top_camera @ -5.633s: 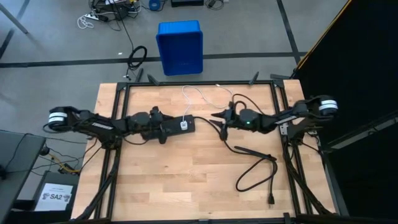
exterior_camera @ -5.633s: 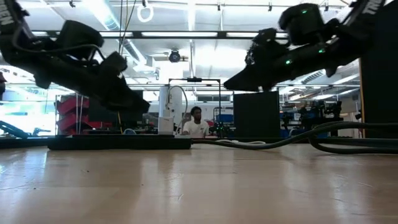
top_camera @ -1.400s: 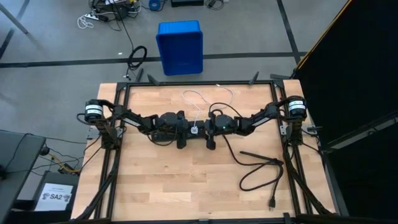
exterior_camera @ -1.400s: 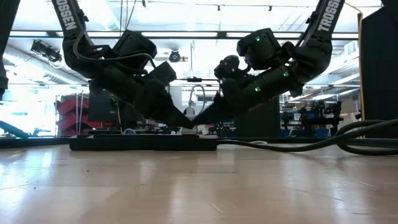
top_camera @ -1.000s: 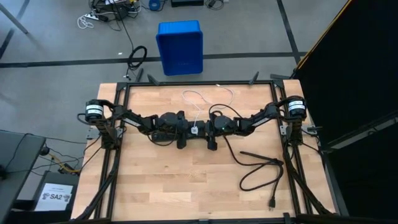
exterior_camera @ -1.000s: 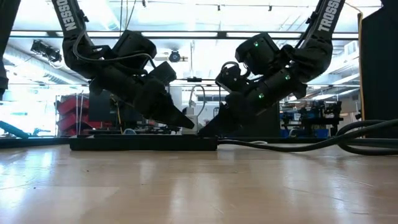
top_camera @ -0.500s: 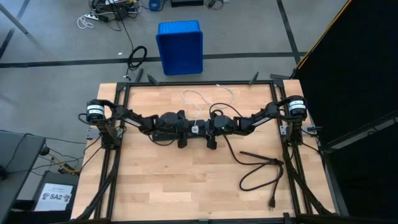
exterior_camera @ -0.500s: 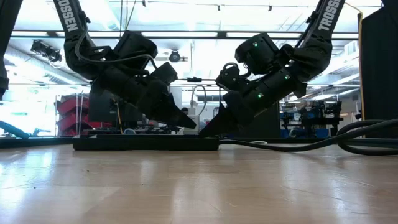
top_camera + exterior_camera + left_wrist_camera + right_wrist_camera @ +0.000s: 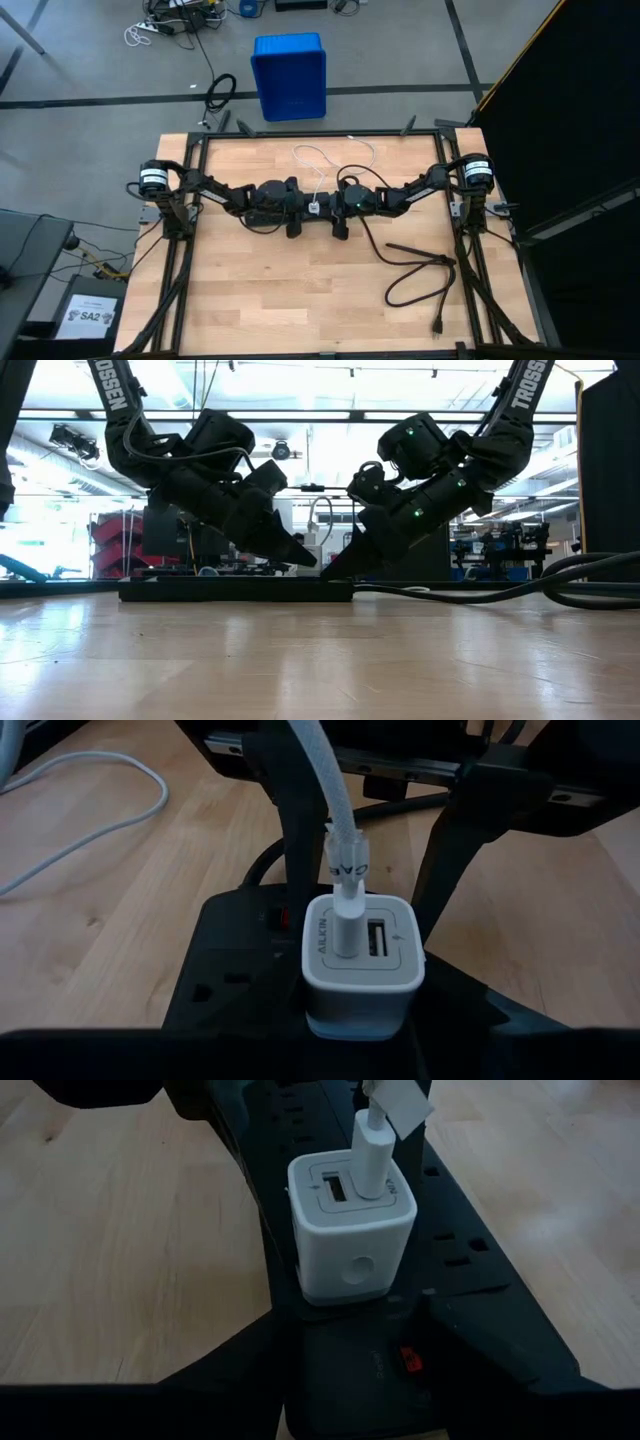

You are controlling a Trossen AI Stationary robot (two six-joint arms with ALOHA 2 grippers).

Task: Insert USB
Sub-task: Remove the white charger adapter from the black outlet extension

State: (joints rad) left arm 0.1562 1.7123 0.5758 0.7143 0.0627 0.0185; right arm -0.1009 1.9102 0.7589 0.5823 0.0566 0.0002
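Plug of the thin white USB cable (image 9: pixel 340 870) sits upright in the white cube charger (image 9: pixel 362 965) on the black power strip (image 9: pixel 236 589), mid-table. We judge seating needs confirming before withdrawal. Right gripper (image 9: pixel 327 207) stands apart around the charger; left gripper (image 9: pixel 304 206): we cannot tell.

White USB (image 9: pixel 343 870) – white charger (image 9: pixel 362 955), blk strip (image 9: pixel 470 1260).
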